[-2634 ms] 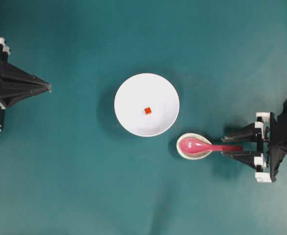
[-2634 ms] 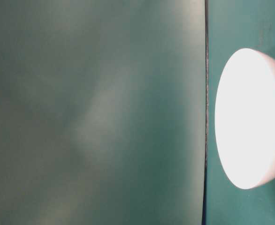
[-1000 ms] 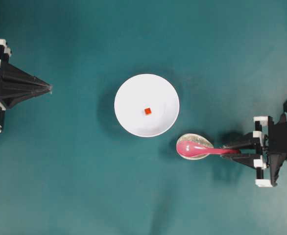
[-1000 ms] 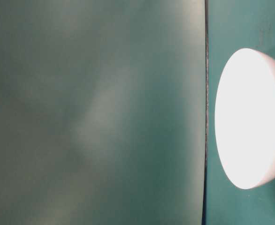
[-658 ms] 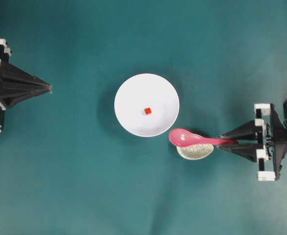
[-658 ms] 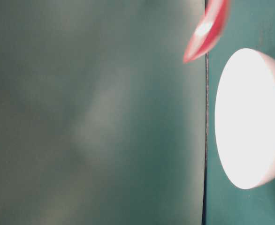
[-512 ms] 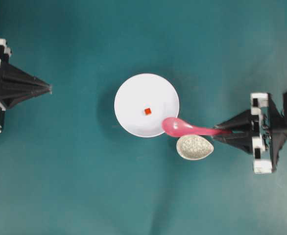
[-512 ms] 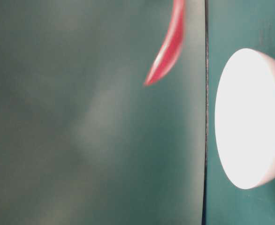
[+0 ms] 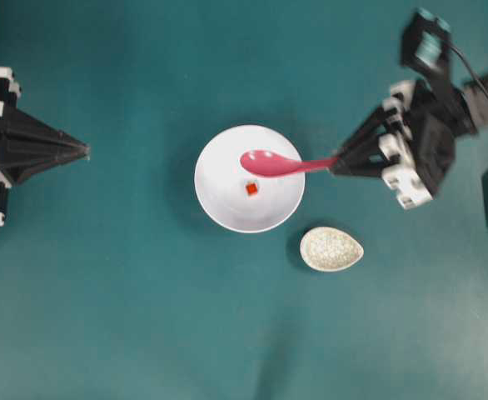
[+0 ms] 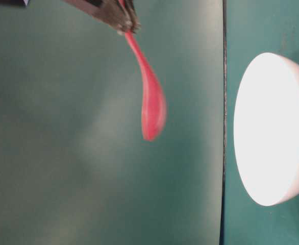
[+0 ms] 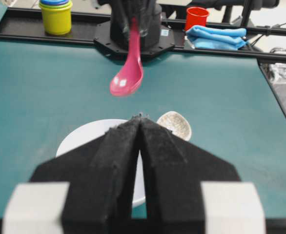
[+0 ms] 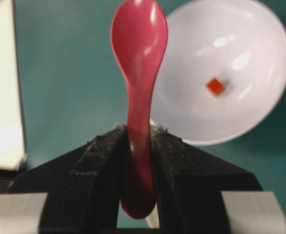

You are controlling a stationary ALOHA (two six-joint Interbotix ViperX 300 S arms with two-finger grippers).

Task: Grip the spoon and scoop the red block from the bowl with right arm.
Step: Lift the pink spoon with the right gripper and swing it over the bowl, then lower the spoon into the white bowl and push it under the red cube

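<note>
My right gripper (image 9: 336,164) is shut on the handle of the pink spoon (image 9: 273,163), which it holds in the air with the scoop over the upper part of the white bowl (image 9: 219,200). The red block (image 9: 251,189) lies in the bowl's middle, just below the scoop. From the right wrist, the spoon (image 12: 138,83) sticks out between the jaws of my right gripper (image 12: 139,127), with the bowl (image 12: 260,97) and block (image 12: 215,86) to its right. My left gripper (image 9: 86,151) rests at the left edge, shut and holding nothing, far from the bowl.
A small speckled teardrop dish (image 9: 332,249) sits below and right of the bowl. Beyond the table's far edge in the left wrist view stand stacked cups (image 11: 55,14), a red cup (image 11: 197,16) and a blue cloth (image 11: 216,37).
The right arm has lifted the spoon off the speckled dish and swung it up and left, so the scoop now hangs over the bowl. The left gripper stayed put.
</note>
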